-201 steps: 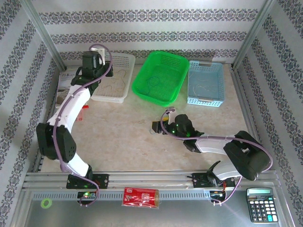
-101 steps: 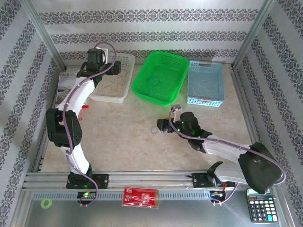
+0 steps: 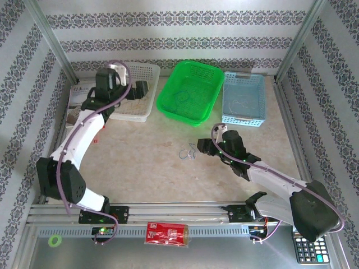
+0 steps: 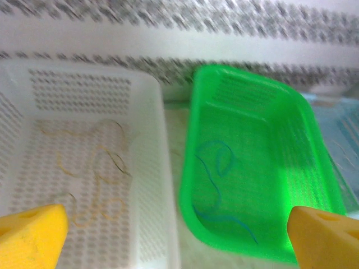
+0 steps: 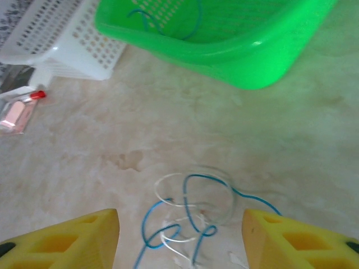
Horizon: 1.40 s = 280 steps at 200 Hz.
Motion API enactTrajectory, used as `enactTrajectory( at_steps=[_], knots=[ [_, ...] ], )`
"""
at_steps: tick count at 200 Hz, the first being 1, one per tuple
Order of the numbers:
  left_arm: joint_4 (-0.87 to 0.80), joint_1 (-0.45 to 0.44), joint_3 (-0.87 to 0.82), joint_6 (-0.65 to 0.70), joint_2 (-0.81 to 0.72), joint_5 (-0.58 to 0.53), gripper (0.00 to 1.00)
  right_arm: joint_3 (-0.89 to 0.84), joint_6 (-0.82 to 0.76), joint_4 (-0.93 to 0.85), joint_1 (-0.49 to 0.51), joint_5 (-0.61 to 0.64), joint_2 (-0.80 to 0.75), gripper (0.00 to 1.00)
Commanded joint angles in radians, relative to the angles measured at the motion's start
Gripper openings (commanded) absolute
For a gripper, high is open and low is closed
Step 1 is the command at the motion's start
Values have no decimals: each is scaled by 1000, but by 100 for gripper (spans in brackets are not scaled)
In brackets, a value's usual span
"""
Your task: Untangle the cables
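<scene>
**One tangle (image 5: 190, 216) left on the table (image 3: 140, 162)**

Much is sorted, I judge: yellowish cables (image 4: 95, 185) in the white basket (image 4: 160, 168), a blue cable (image 4: 216, 168) in the green basket (image 4: 269, 145), a faint cable (image 3: 240, 105) in the blue basket (image 3: 261, 101). The blue-and-white tangle lies at 6 o'clock from the green basket. The right gripper (image 5: 182, 238) hovers by it, fingers apart and empty. The left gripper (image 4: 178, 234), also spread wide, hangs above the white basket.

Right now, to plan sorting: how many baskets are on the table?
3: white basket at the far left, green basket in the middle, blue basket on the right. No others appear hidden.
</scene>
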Motion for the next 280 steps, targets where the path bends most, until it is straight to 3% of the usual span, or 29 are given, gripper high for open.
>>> enactTrajectory(
  at_steps=[1,56,110,180,280],
  knots=[
    [47,-79,-114,-66,-91,27,100,35,-1,-97,-33,19,-10,58],
    [158,-262,-412,-208,-292,-44,100,71,-92,-216,-124,-29,37,51],
    [249,-335,-603,-348,-367,-54,100,63,-145,-183,-160,-138,114,49],
    [266,-352,-596,-375,-354,-27,100,110,-189,-151,-142,-133,264,43],
    [272,-353,-600,-385,-379,-18,100,239,-256,-178,-45,39,437,38]
  ],
)
